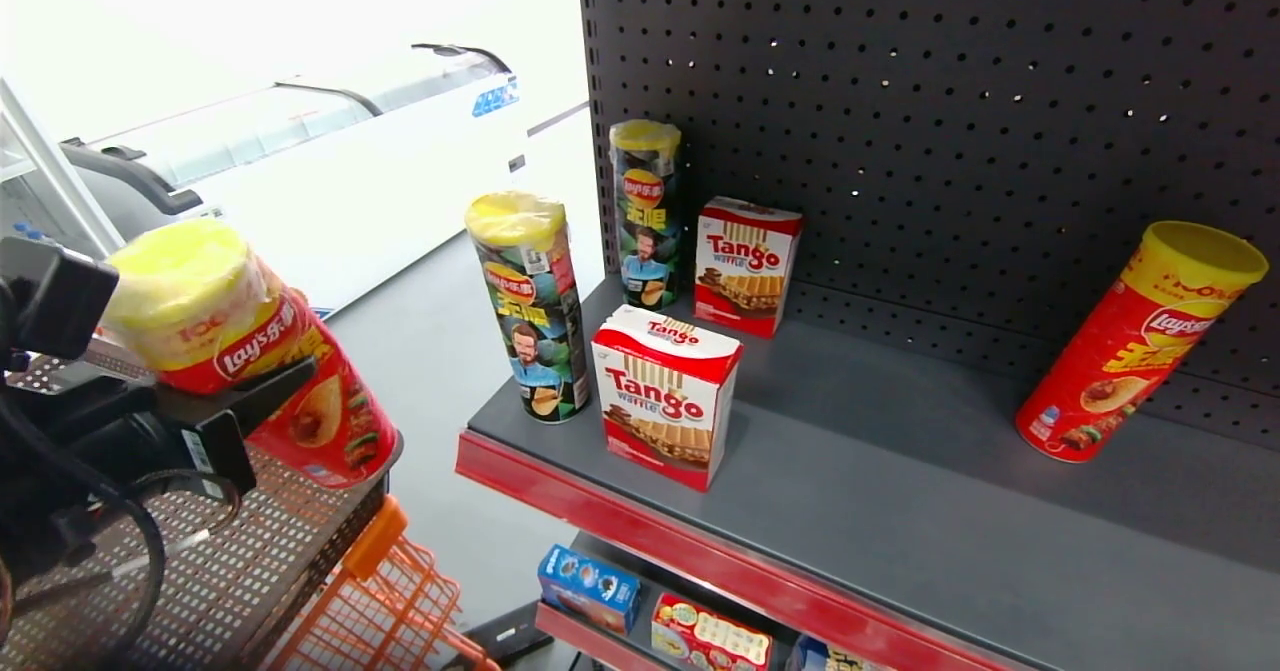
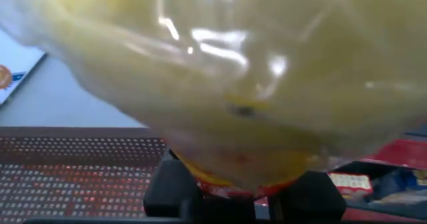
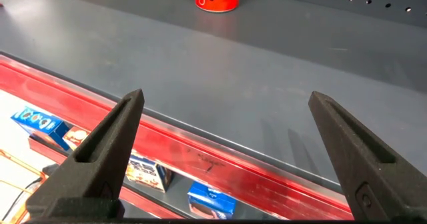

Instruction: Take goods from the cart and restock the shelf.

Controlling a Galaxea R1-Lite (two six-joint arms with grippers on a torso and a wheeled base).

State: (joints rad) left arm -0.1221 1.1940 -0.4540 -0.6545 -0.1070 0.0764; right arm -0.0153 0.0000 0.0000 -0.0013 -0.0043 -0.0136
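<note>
Clamping a red chips can [image 1: 215, 321] at far left with the left gripper [image 1: 255, 391], clenching it around the middle and holding it tilted, yellow lid uppermost, above the perforated deck of the cart [image 1: 250, 551]. Pressing black fingers [image 2: 170, 187] against the can's sides. Seeing an orange wire basket [image 1: 390, 601] just below that deck. Finding next, at the front left corner of the shelf [image 1: 900, 481], a green chips can [image 1: 530, 311] standing upright, with a wafer box [image 1: 665, 396] just beside it. Spotting further back, near the pegboard [image 1: 1000, 101], a second green can [image 1: 648, 216] and a second wafer box [image 1: 745, 266] standing side by side. Noting at far right another red can [image 1: 1140, 346] standing upright in front of the pegboard, well apart from the rest. Holding the right gripper [image 3: 227, 101] released, jaws spread wide, hovering over the shelf near its red front edge [image 3: 200, 151].
</note>
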